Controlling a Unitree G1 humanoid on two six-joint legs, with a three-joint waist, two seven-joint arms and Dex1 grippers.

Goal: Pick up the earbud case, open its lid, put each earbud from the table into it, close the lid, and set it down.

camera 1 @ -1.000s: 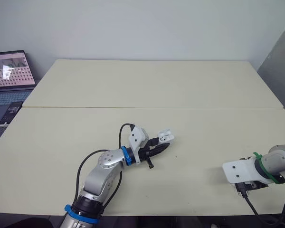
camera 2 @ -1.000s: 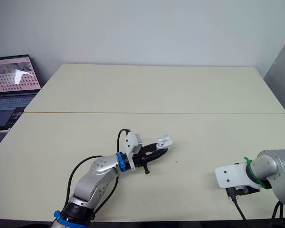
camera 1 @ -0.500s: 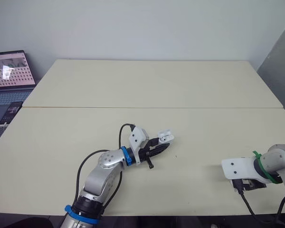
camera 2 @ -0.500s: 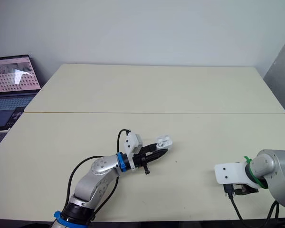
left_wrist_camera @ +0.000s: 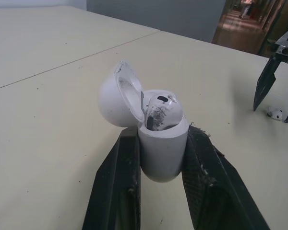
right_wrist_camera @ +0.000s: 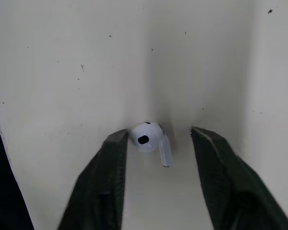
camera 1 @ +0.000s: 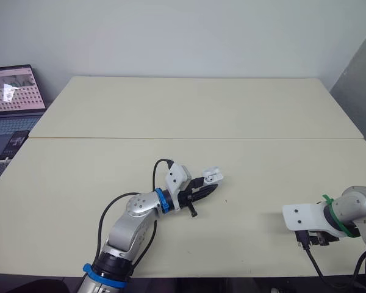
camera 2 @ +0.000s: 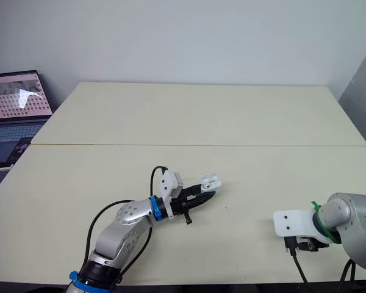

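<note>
Our left gripper grasps the earbud case, lid raised. The right gripper, jaws spread, straddles the loose earbud on the table; next we should pinch and lift it.

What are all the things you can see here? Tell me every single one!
table: 1, cream, with a seam across the middle, under everything.
earbud case: 1, white, lid open, held above the table near its middle.
seated earbud: 1, white, sitting inside the open case.
loose earbud: 1, white, lying on the table on the robot's right side.
laptop: 1, dark with a lit screen, off the table's left edge.
phone: 1, black, lying in front of the laptop.
left gripper: 1, black fingers, clamped on the earbud case.
right gripper: 1, black fingers, open, one finger on each side of the loose earbud.
</note>
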